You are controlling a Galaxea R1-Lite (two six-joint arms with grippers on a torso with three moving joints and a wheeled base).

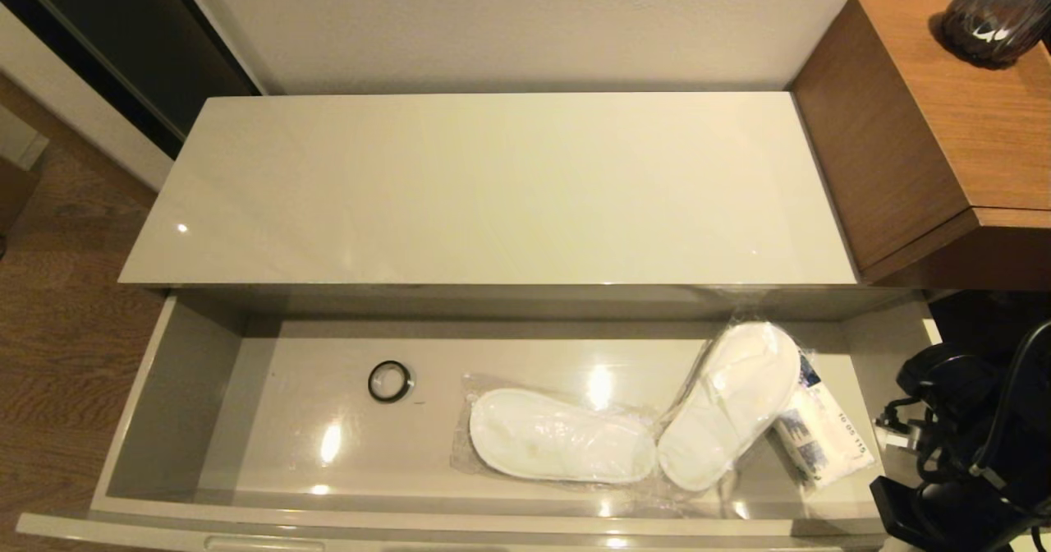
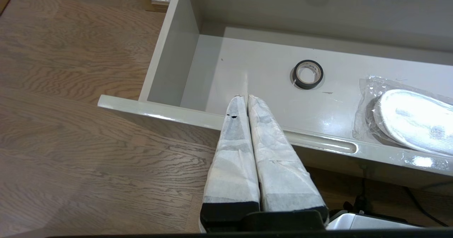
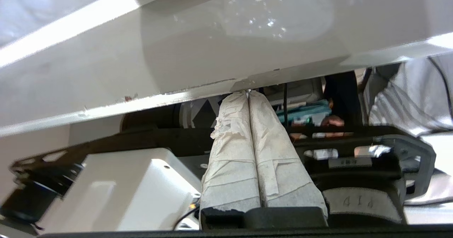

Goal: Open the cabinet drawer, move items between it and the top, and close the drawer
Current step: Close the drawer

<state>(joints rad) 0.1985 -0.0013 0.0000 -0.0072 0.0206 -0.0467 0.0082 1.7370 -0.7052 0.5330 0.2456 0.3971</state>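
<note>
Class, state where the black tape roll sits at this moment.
In the head view the black tape roll lies flat on the floor of the open drawer, left of centre, apart from the bagged slippers to its right.

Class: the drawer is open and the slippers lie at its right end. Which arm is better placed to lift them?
Probably the right arm: it stands beside the drawer's right end, by the slippers. The left gripper, fingers shut, sits nearer the tape roll.

The left gripper (image 2: 246, 97) has its two taped fingers (image 2: 233, 149) pressed together and holds nothing. The right gripper (image 3: 248, 92) is closed the same way, also with nothing between its fingers. The right arm (image 1: 969, 445) shows low at the right edge of the head view.
</note>
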